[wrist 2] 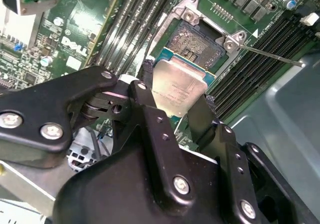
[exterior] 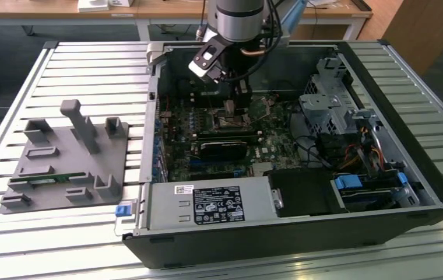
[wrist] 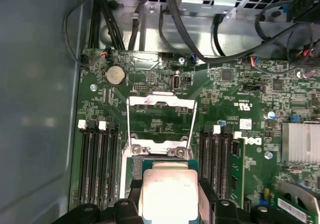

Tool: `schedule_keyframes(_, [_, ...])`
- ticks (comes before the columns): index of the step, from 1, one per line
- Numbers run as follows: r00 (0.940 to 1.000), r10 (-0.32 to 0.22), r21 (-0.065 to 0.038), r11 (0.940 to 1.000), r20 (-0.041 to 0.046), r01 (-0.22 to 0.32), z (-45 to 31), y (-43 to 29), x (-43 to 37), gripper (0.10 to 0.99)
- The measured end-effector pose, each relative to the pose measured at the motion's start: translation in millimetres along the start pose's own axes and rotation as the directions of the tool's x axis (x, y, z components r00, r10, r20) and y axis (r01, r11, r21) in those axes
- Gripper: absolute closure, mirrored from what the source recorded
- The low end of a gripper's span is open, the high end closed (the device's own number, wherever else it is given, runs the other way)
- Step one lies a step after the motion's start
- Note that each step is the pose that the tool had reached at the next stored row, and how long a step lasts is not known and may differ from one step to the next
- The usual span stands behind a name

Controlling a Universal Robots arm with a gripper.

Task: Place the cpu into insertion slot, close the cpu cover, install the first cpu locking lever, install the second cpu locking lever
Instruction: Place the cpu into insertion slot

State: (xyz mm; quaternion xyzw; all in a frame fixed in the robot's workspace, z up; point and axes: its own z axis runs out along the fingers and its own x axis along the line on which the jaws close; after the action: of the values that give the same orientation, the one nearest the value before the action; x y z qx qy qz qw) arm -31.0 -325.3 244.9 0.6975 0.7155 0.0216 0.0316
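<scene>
cpu point(wrist 2: 179, 92): hanging in the gripper point(wrist 2: 175, 102) just over the near edge of the insertion slot point(wrist 2: 194, 40), silvery face showing. In both wrist views it's looking not seated, though I can't tell if an edge is touching the slot.
fingers point(wrist 2: 150, 115): clamping the cpu by two opposite edges, one black finger on each side.
insertion slot: sitting bare with its dark contact field showing, set in the green motherboard point(wrist: 235, 99), with memory slots point(wrist: 97, 164) running along both sides.
cpu cover point(wrist: 161, 101): standing swung open beyond the slot in the first wrist view, so nothing is lying over the opening.
thin metal rod point(wrist 2: 272, 57): sticking out from a socket corner. I'm guessing it's a locking lever sitting released.
whereabouts: the arm is reaching down into the open pc case point(exterior: 284, 245), which is lying on the slatted tabletop point(exterior: 89, 64).
handling: I'm reckoning it's light, stiff and flat, so weight isn't worrying me, but fragility is. The metal face is looking slick, so gripping by the edges like this is making sense. I'd be staying off the underside and keeping it level, since tilting it risks damaging the slot's contacts.
</scene>
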Motion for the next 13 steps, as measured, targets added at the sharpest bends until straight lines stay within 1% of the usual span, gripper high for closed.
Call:
schedule_keyframes(8, [0.9999,0.011,0.0,0.9999,0.0011,-0.011,10.2,-0.9,1.7,0.561])
schedule_keyframes(13, [0.9998,0.018,0.0,0.9998,0.0016,-0.018,13.1,-2.0,2.4,0.561])
